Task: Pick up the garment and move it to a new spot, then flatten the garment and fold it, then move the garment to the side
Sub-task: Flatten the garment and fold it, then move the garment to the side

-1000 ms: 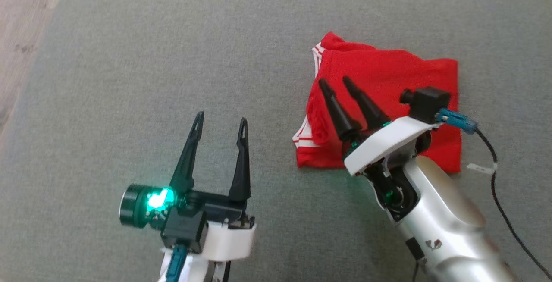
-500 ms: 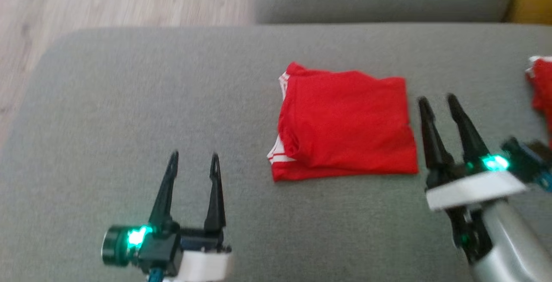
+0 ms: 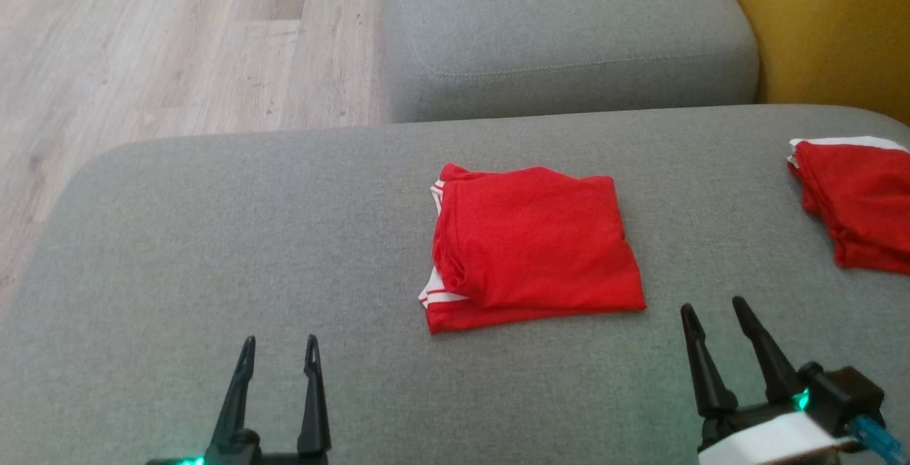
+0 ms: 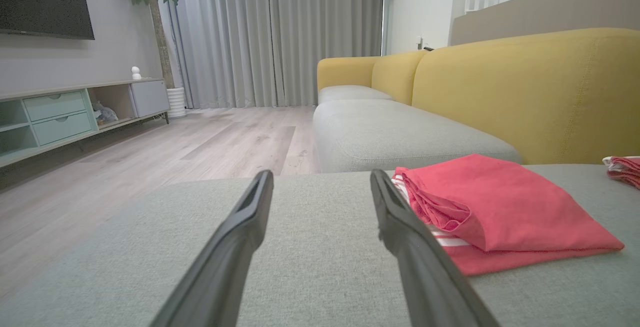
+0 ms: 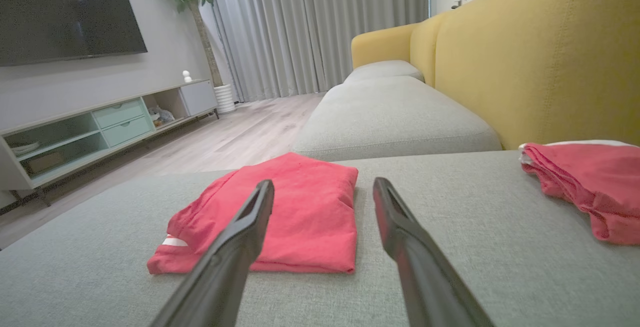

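A red garment point(image 3: 530, 241) with white stripes at its left edge lies folded into a rough square in the middle of the grey sofa seat point(image 3: 213, 237). It shows too in the left wrist view point(image 4: 495, 207) and the right wrist view point(image 5: 295, 212). My left gripper point(image 3: 279, 351) stands open at the lower left, well short of the garment, with nothing between its fingers. My right gripper point(image 3: 713, 312) is open as well at the lower right, just past the garment's near right corner and not touching it.
A second red garment point(image 3: 853, 205) lies bunched at the seat's right edge. Beyond the seat sits another grey cushion point(image 3: 569, 31), with the yellow sofa back point(image 3: 825, 24) to the right. Wooden floor point(image 3: 142, 45) lies off the left edge.
The head camera has tilted up and back. The right gripper, over the garment a second ago, has drawn off it to the right and near side. Both grippers stay open.
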Tool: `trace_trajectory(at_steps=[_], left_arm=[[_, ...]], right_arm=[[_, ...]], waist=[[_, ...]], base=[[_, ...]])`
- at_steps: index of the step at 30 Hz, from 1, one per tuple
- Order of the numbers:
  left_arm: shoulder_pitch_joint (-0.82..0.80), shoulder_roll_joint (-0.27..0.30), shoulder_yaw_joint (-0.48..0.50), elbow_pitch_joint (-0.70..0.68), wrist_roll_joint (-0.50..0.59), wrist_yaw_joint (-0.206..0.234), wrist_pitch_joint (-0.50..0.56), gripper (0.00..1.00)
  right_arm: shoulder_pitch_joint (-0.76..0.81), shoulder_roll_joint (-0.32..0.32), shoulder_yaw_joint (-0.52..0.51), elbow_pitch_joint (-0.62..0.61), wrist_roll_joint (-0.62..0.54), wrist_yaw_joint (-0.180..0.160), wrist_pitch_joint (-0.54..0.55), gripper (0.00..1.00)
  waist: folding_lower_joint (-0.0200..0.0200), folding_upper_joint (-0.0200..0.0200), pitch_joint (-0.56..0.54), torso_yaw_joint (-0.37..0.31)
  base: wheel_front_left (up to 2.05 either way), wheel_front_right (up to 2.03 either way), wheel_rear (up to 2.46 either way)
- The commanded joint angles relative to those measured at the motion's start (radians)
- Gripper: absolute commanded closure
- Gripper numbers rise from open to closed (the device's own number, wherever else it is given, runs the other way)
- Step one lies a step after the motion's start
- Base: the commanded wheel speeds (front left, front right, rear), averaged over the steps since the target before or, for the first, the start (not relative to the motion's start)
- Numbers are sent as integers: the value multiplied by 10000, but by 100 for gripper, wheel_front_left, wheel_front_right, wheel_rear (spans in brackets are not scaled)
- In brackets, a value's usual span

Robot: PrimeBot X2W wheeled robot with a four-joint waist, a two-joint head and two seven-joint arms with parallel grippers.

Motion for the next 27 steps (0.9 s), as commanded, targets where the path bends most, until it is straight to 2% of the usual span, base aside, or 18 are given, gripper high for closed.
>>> trace_trajectory(at_steps=[1,11,27], left_arm=[[-308,-33,416,-252,98,-32,-51,0],[-135,-61,594,-151,196,-170,-51,0],[-30,-72,618,-66,114,-128,-51,0]], right_arm=[[-254,-40,93,-264,-66,-7,-63,0],[-120,185,-84,-176,-163,-7,-64,0],[-152,163,-24,-113,-302,-7,-64,0]], waist=[[2,-1,-55,-29],[2,-1,-130,-77],[2,-1,-107,-147]], base=[[0,0,0],[0,0,0],[0,0,0]])
